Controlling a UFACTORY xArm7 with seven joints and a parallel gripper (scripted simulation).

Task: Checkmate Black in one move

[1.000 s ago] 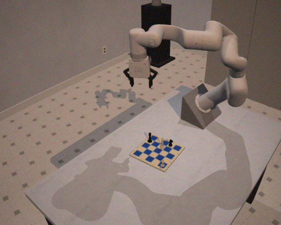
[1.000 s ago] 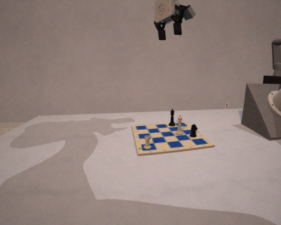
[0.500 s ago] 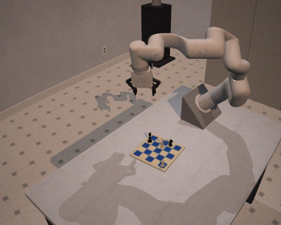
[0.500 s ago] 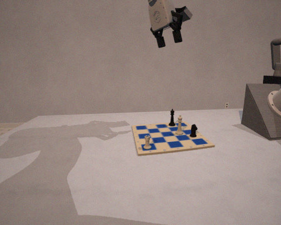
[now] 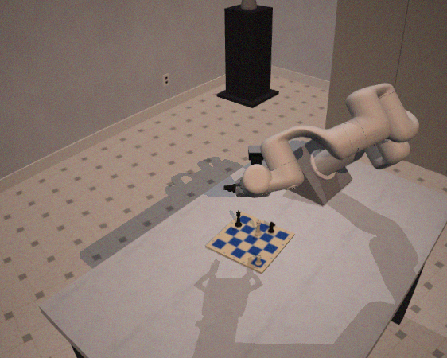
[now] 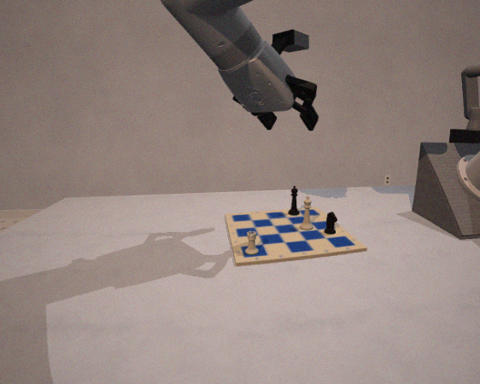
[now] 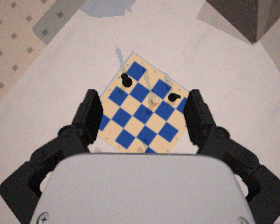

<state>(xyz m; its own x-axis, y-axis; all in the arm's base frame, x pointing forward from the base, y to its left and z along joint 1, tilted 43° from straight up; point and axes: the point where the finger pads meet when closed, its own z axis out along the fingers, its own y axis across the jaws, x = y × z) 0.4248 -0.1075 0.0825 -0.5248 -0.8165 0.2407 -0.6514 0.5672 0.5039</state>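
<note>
The gripper (image 6: 289, 120) is held wide open and empty, high above the board (image 6: 301, 253). The white rook (image 6: 251, 242) is seen on a corner square; neighbouring pieces could be knocked if the descent is misaligned.

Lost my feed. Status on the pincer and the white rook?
Pincer open, empty, high above the board. White rook upright on its corner square, untouched. Nothing in the way.
</note>
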